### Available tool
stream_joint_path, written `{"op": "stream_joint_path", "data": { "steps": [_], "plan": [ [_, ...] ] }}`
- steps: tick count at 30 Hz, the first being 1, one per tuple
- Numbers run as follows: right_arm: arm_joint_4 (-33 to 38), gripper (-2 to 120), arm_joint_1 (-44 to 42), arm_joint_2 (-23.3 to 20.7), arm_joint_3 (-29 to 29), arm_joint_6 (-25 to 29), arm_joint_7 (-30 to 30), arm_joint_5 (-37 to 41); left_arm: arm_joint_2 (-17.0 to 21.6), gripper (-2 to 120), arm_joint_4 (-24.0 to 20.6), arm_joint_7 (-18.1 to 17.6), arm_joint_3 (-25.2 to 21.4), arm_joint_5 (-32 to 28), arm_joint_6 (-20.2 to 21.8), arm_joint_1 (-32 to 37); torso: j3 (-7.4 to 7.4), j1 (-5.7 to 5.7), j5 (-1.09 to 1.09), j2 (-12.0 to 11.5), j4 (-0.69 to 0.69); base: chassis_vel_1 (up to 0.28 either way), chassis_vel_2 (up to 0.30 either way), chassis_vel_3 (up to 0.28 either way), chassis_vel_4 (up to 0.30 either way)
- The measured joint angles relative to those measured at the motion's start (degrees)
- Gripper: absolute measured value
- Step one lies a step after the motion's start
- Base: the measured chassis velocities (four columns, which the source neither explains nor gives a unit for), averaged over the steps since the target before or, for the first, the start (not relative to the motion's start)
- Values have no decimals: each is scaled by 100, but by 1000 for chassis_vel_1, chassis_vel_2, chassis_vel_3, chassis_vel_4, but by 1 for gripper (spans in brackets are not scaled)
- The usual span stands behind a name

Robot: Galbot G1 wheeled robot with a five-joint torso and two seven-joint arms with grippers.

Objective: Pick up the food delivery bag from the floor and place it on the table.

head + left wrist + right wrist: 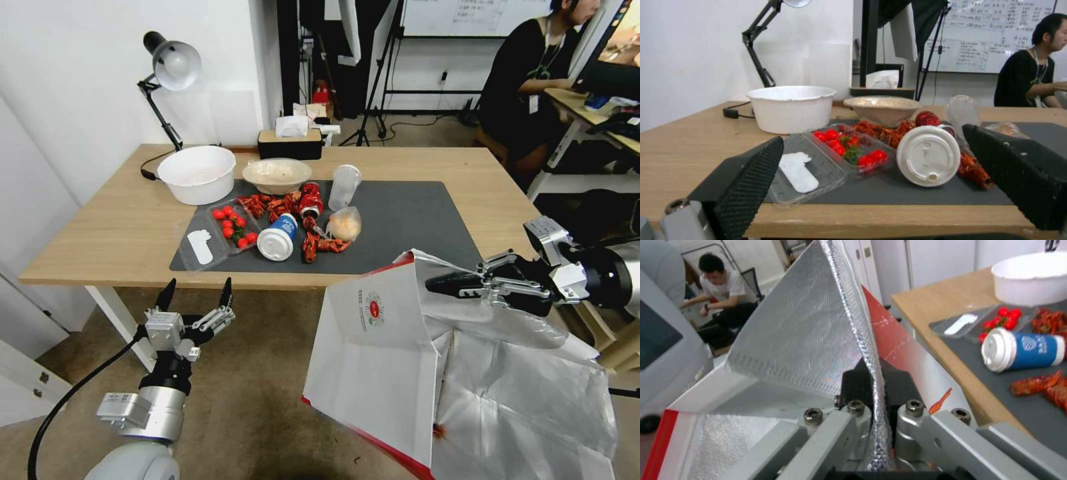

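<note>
Between the right gripper's (460,285) clenched fingers, the food delivery bag's (393,360) foil-lined rim is pinched, so the bag hangs beside the counter's (107,227) near edge, beyond which food crowds the grey mat (413,220). Left gripper (195,297) idles, fingers spread.

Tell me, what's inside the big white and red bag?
The food delivery bag, pinched at its rim by the right gripper, shows a small red-orange piece and crinkly silver lining inside. Its bottom is hidden by folds.
</note>
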Motion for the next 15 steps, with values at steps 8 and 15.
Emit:
{"op": "stream_joint_path", "data": {
  "steps": [8, 15],
  "plan": [
    [28, 0, 252, 46, 370, 63, 525, 637, -3, 100, -23, 8, -2, 0, -40, 24, -11, -8, -1, -19, 0, 0, 0, 0, 0],
    [23, 0, 579, 147, 575, 219, 1383, 1255, -16, 100, -26, 30, 5, 8, -59, 25, -17, -13, 0, -28, 0, 0, 0, 0, 0]
  ]
}}
